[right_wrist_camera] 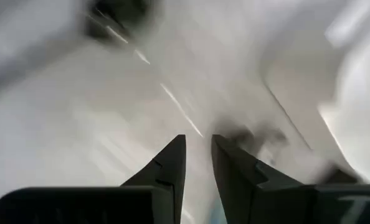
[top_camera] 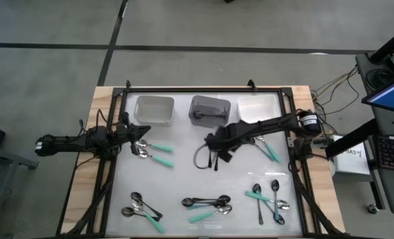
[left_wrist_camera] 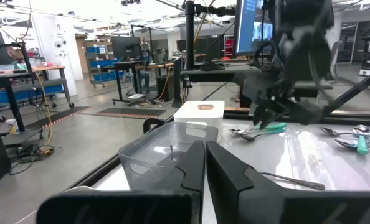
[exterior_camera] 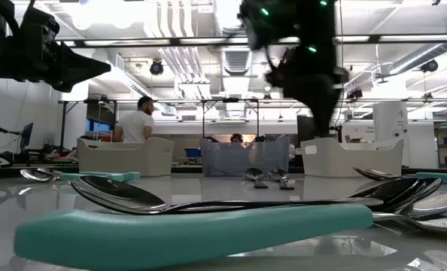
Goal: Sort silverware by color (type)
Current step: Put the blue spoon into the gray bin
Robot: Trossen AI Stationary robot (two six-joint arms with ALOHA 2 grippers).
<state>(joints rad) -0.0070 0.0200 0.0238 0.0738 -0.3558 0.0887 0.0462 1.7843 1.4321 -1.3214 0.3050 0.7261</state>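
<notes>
Spoons (top_camera: 207,202) lie scattered flat on the glossy white table (top_camera: 184,179): a cluster near centre, one near left (top_camera: 142,206), one near right (top_camera: 268,196), two with teal handles (top_camera: 154,154) at mid left, one teal-handled spoon (top_camera: 271,153) at right by the right arm. Two more sit mid-table in front of the bins in the low view (exterior_camera: 265,178).

We judge them light, stiff, not fragile, but slick: polished bowls on a smooth top will skate if nudged. The teal plastic handle looks thicker and grippier, so we'd pinch there, mid-handle. All-black ones are thin and lie flush, so expect a tougher pick; go for the neck where it lifts off the surface.

Right gripper (right_wrist_camera: 197,155) hovers over table centre, just in front of the grey bin (top_camera: 210,109); fingers narrowly apart, nothing visible between them.

Left gripper (left_wrist_camera: 205,163) is parked at the left edge, fingers closed together, empty, aimed across toward the bins.

White bin (top_camera: 154,109) sits far left, another white bin (top_camera: 257,108) far right.
</notes>
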